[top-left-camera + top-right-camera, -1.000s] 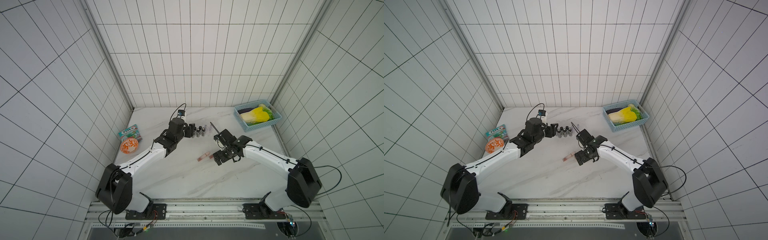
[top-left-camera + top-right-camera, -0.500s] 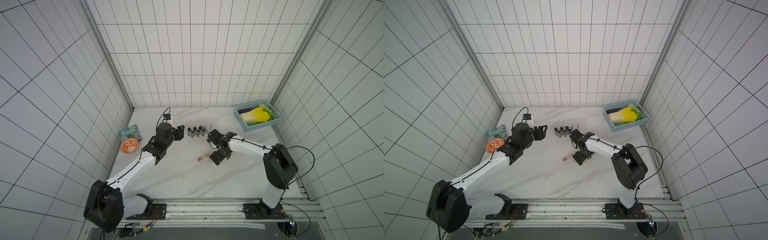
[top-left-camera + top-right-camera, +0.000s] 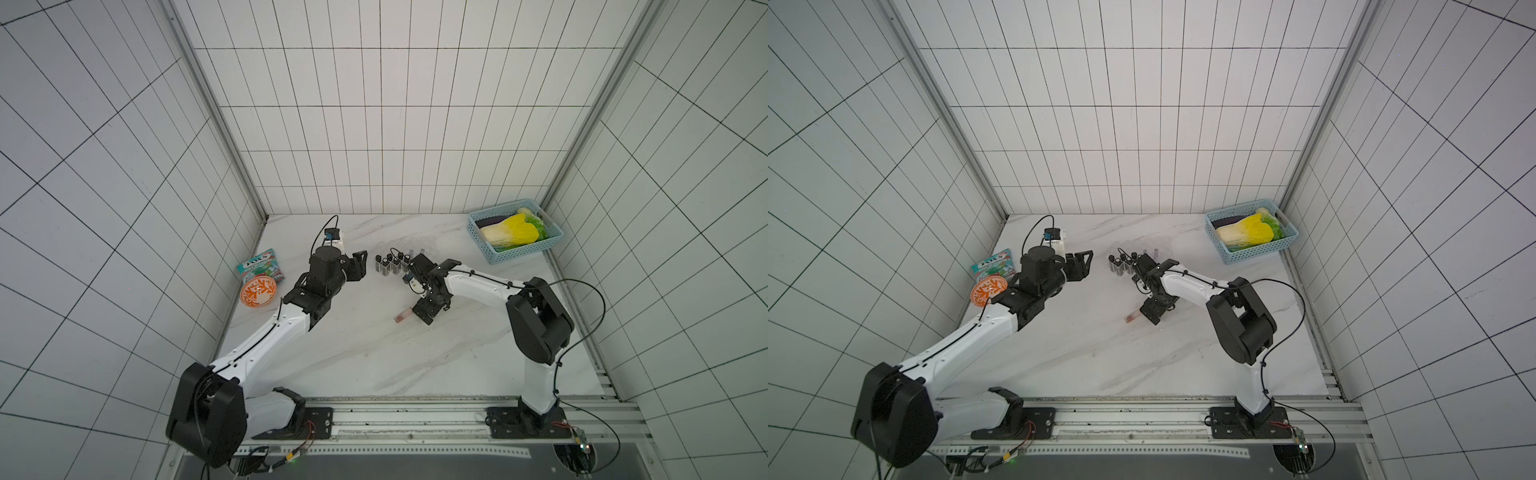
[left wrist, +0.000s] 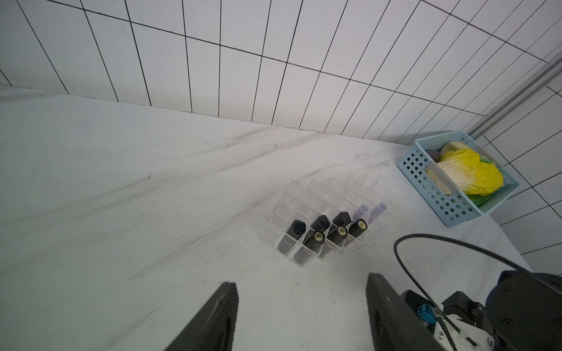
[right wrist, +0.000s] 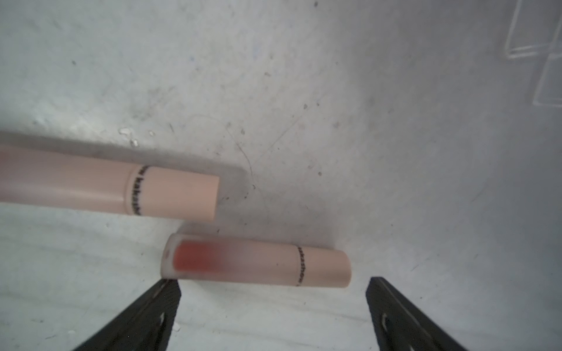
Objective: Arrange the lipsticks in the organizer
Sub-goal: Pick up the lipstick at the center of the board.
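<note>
**Limited visibility.** The organizer [image 4: 304,194] is clear plastic. Its walls show in the left wrist view and are barely traceable in both top views, where the right wrist covers its near right corner. Six black lipsticks [image 4: 317,235] and two lilac lipsticks [image 4: 377,209] stand in its front slots, leaning slightly.

One pink-red lipstick [image 5: 258,263] lies flat on the surface [image 3: 374,353], just ahead of the right claw [image 5: 272,281]. A second pink-red lipstick [image 5: 121,188] lies beside it, cut off by the frame edge. A top view shows only one pink tube [image 3: 401,316]. The right claw's fingers stand wide apart and grip nothing. Whether one fingertip touches the tube end cannot be told.

**Edges and room.** The left claw [image 4: 301,279] is apart and empty, aimed at the organizer with bare marble between them. The blue basket [image 4: 425,170] sits in the far right corner, well apart from the organizer. The orange bowl [image 3: 257,293] and a snack packet [image 3: 259,266] lie along the left wall. Open marble stretches from both claws to the front rail.
</note>
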`<state>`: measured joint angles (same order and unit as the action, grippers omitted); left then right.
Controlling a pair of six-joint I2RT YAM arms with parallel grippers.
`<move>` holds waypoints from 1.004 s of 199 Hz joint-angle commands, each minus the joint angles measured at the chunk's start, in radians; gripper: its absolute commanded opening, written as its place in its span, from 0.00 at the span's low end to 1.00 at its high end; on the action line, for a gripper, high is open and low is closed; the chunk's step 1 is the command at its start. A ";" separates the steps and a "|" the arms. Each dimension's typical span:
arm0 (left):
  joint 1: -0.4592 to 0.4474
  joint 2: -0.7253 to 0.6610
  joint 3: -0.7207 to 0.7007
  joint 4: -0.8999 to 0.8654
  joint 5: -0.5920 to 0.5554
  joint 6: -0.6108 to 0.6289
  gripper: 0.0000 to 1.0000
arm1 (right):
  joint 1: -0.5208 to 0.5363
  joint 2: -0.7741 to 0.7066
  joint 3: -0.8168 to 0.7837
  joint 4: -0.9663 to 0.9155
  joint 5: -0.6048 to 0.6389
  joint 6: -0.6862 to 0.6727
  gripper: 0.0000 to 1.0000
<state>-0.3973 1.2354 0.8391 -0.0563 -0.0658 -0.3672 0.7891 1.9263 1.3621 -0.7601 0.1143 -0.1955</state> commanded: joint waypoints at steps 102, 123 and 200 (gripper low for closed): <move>0.005 -0.019 -0.011 0.013 0.018 0.005 0.64 | -0.031 0.113 0.089 -0.057 -0.175 -0.010 0.77; 0.006 -0.019 -0.009 0.013 0.018 0.004 0.64 | -0.031 0.097 0.067 -0.062 -0.177 0.019 0.72; 0.006 -0.022 -0.003 0.009 0.045 -0.003 0.63 | -0.034 -0.029 -0.124 -0.040 -0.086 0.143 0.74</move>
<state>-0.3962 1.2285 0.8391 -0.0566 -0.0441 -0.3676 0.7643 1.9144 1.2823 -0.7723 -0.0124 -0.1036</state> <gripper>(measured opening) 0.635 0.757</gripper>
